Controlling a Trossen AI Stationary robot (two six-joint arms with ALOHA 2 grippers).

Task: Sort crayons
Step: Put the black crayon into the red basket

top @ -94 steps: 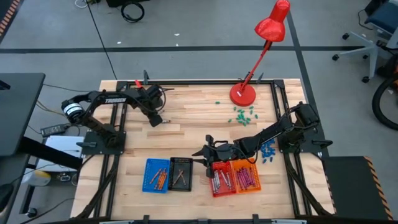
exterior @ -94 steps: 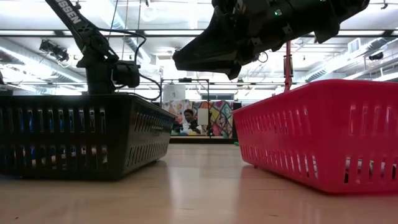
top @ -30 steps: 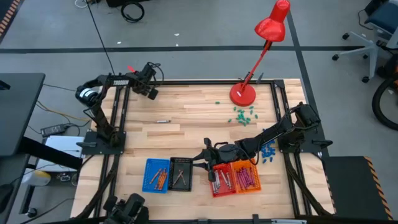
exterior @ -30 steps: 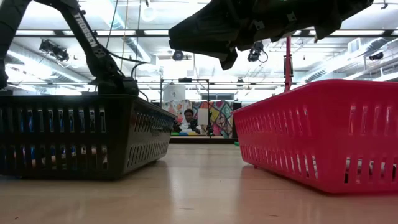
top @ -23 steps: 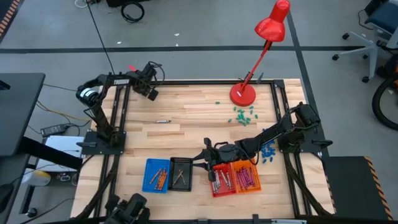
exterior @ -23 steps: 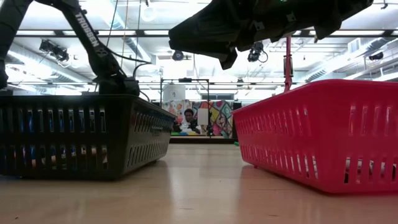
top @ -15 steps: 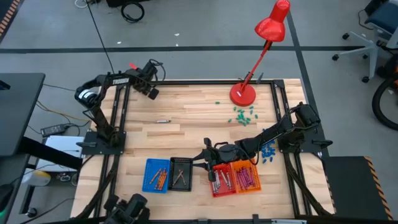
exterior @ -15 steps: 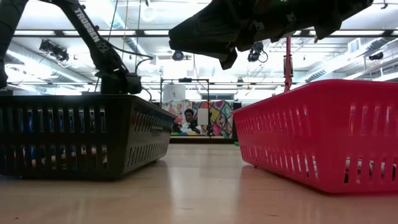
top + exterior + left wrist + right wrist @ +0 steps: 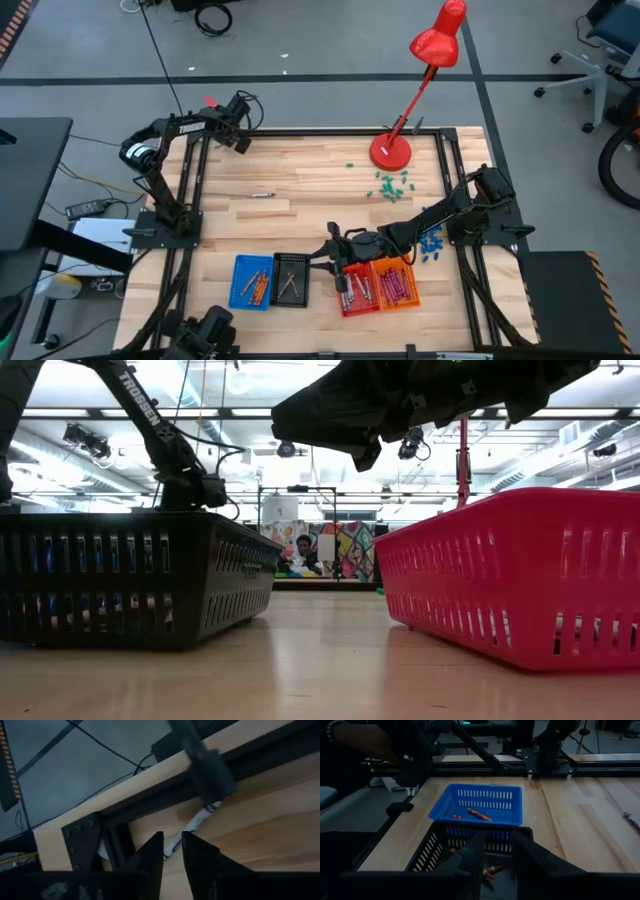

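The left gripper (image 9: 243, 140) is hovering at the table's far left corner, fingers narrowly apart, gripping nothing; the right gripper (image 9: 331, 252) is hanging over the black basket (image 9: 290, 279), fingers partly apart and empty; crayons (image 9: 376, 290) are lying in the four near baskets; one crayon (image 9: 262, 195) is lying loose mid-table.

Grey floor (image 9: 320, 50) all round my wooden desk (image 9: 300, 170). Red lamp (image 9: 425, 60) stands at its far edge. Office chair (image 9: 600, 40) in one corner. Beyond, ceiling strip lights (image 9: 60, 410), a colourful mural (image 9: 345, 550), a person (image 9: 302, 550) seated.
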